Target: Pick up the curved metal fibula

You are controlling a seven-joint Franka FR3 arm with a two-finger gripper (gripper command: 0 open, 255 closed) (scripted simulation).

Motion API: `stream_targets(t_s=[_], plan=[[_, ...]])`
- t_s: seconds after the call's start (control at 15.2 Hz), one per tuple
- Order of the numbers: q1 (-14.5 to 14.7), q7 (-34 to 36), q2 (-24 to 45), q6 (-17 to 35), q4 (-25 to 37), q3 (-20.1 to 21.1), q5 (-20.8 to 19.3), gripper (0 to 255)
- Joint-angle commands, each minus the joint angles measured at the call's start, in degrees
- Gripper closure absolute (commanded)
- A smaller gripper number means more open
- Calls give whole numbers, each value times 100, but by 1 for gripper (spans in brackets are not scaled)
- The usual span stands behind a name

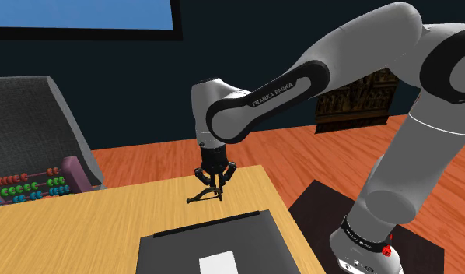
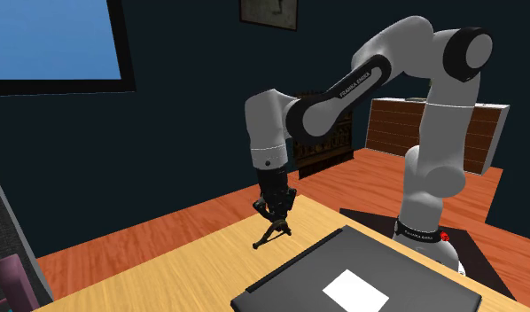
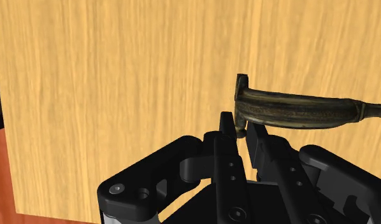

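We count one fibula, one gripper, one wooden table, one dark flat slab bearing one white rectangle, and one abacus. The gripper's two fingers stand nearly together, clasping the fibula's crossbar end. The brownish, curved fibula slants from them toward the tabletop, near the slab's far edge; we cannot tell whether it touches the wood.

We can read one marking: "FRANKA EMIKA", in white capitals along the dark inset of the white arm, legible in the shoulder view and the second exterior view. The small white marks on the dark band at its foot are too small for us to read.
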Motion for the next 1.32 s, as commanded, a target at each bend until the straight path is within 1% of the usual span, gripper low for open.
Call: stream_targets(t_s=[0.0,0.13,1.12,1.25], plan=[[-4,0,15,-3,-17,-5,-6,255],[-5,-4,-5,-18,-21,-5,3,255],[-41,-20,-470,-1184,718,-95,135,255],[-42,-19,-474,-1196,727,-96,135,255]])
